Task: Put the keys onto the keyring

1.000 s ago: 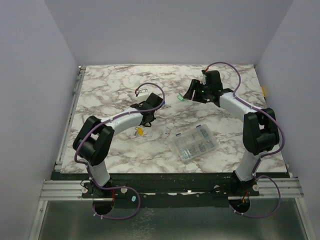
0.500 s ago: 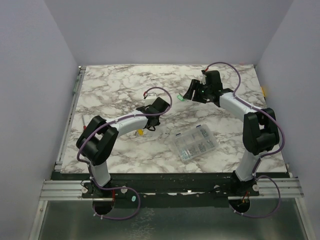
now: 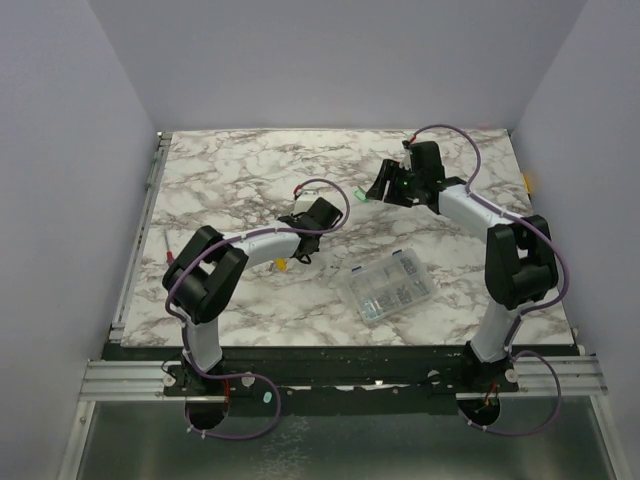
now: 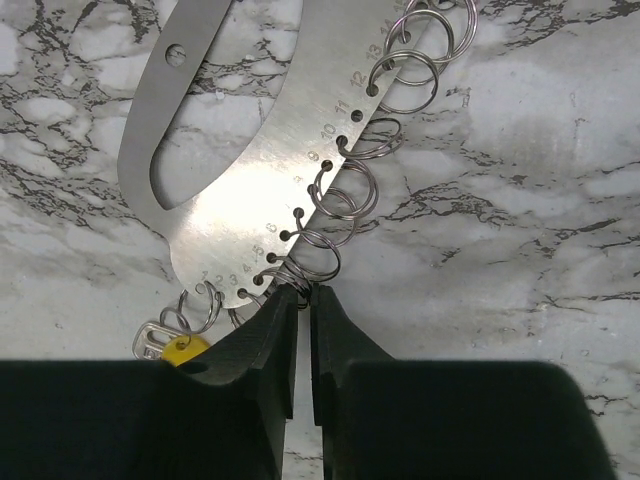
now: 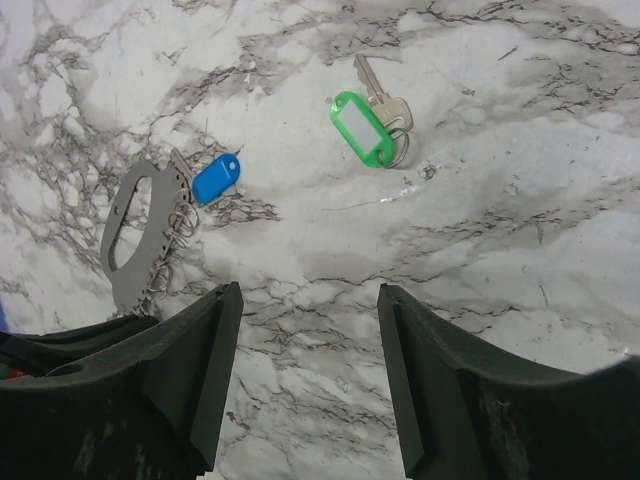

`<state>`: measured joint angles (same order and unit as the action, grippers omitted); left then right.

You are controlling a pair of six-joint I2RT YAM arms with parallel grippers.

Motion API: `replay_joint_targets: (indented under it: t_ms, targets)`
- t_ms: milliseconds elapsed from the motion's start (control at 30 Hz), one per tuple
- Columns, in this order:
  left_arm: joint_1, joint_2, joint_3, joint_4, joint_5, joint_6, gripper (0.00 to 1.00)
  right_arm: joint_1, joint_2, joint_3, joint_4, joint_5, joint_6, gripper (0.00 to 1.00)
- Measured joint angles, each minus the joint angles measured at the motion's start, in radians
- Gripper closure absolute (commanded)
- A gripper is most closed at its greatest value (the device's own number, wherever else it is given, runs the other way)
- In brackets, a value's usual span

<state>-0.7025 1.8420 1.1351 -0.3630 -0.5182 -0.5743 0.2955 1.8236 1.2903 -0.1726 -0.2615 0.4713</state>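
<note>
Swung inward since a second ago, the left end effector (image 4: 303,300) now sits at the keyring (image 4: 230,170), a steel plate strung with split rings lying mid-bench, its jaws closed on one ring; the right end effector (image 5: 310,300) hovers open; the green key (image 5: 365,125) lies well apart, clearly unthreaded; the blue key (image 5: 215,178) and yellow key (image 4: 178,350) touch the rings, threading unclear; most work looks left; white marble-patterned bench (image 3: 230,165); plain lilac walls (image 3: 60,150).

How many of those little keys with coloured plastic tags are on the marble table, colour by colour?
Green plastic-tagged key: 1
Blue plastic-tagged key: 1
Yellow plastic-tagged key: 1
Total: 3
</note>
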Motion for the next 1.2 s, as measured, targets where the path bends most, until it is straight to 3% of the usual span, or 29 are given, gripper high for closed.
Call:
replay_joint_targets:
  t_ms: [100,333,533,567,633,700,733,933,1200]
  targets:
    - [0.000,0.002,0.000,0.008,-0.006,0.011,1.00,0.000,0.007,0.000,0.000,-0.002,0.000,0.34]
    - [0.000,-0.014,-0.005,0.018,-0.008,0.028,1.00,0.000,0.015,0.000,0.000,-0.006,0.000,0.34]
    - [0.000,-0.145,-0.034,0.018,0.009,0.037,0.98,0.000,0.015,0.000,0.000,-0.013,-0.001,0.34]
    - [0.001,-0.185,-0.043,0.018,0.018,0.036,0.87,0.000,0.015,0.000,0.000,-0.016,-0.001,0.32]
    - [0.006,-0.244,-0.056,0.022,0.038,0.034,0.52,0.000,0.015,0.000,0.000,-0.022,-0.002,0.28]
    - [0.017,-0.306,-0.081,0.029,0.063,0.020,0.32,0.000,0.015,0.000,0.002,-0.033,-0.002,0.26]
    - [0.025,-0.341,-0.103,0.033,0.079,0.013,0.28,0.000,0.015,0.000,0.005,-0.042,-0.003,0.26]
    - [0.080,-0.501,-0.224,0.026,0.124,-0.032,0.27,0.006,0.015,-0.005,0.023,-0.073,-0.013,0.25]
    - [0.115,-0.617,-0.280,0.007,0.145,0.012,0.42,0.041,0.015,-0.005,0.023,-0.097,-0.028,0.29]
